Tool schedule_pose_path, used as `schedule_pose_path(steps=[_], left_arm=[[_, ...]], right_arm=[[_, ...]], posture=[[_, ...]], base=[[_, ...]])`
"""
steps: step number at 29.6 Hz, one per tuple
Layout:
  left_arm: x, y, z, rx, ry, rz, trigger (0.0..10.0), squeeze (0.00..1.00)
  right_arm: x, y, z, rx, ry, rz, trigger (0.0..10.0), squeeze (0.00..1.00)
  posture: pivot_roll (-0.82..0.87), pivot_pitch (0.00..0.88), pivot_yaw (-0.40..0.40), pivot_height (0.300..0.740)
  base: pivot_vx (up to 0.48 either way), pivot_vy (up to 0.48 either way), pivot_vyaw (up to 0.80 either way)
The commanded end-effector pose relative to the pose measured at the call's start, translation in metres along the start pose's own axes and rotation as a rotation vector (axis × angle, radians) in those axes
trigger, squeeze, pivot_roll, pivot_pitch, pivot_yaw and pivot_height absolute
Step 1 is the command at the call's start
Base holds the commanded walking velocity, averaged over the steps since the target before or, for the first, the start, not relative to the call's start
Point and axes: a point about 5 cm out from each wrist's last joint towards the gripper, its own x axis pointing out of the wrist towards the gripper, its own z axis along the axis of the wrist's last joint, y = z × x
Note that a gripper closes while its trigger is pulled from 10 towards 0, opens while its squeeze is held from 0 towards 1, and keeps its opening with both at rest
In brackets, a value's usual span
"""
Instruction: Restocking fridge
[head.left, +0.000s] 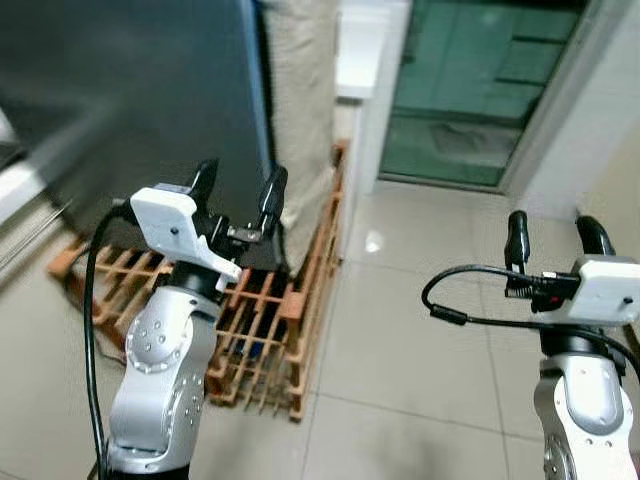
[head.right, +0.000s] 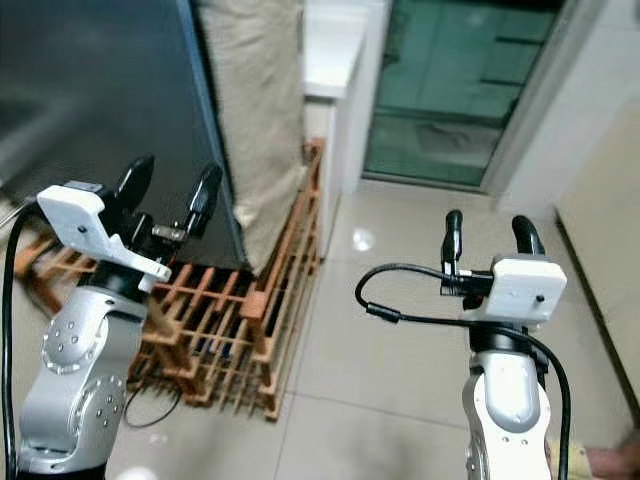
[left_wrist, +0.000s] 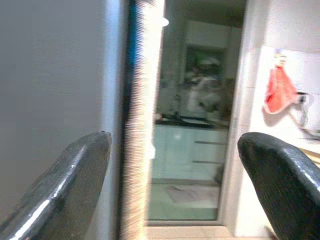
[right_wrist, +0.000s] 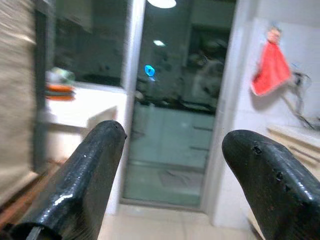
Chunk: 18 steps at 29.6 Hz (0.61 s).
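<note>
The dark fridge (head.left: 130, 90) stood at ten o'clock on a wooden pallet (head.left: 270, 330) over pale floor tiles (head.left: 420, 340), its top cut off, with both the left gripper (head.left: 238, 190) and right gripper (head.left: 553, 240) spread wide and holding nothing.

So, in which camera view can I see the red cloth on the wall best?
The right wrist view: the red cloth hangs whole there, on the white wall beside the glass door. The left wrist view shows it too, smaller and near the edge. I cannot find it in the eye views.
</note>
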Motion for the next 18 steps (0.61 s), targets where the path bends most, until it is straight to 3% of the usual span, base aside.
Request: schedule_pose_path(steps=[1,11,16,18], left_arm=[[0.003,-0.003,0.008,0.002,-0.041,-0.014,10.0,0.00],[0.006,0.004,0.011,-0.002,-0.061,0.046,10.0,0.00],[0.009,0.009,0.009,-0.020,-0.049,0.088,10.0,0.00],[0.010,0.021,0.008,-0.046,-0.040,0.169,10.0,0.00]], right_arm=[[0.004,-0.001,0.001,-0.012,-0.009,0.009,10.0,0.00],[0.011,0.003,0.002,-0.026,-0.033,0.042,10.0,0.00],[0.015,0.003,0.003,-0.037,-0.044,0.048,10.0,0.00],[0.017,0.004,0.003,-0.040,-0.044,0.061,10.0,0.00]], posture=[[-0.09,0.000,0.024,0.731],[-0.08,0.000,0.018,0.731],[-0.08,0.000,0.016,0.731],[-0.08,0.000,0.012,0.731]], base=[[0.424,0.000,0.00],[0.415,0.000,0.00],[0.000,0.000,0.00],[0.000,0.000,0.00]])
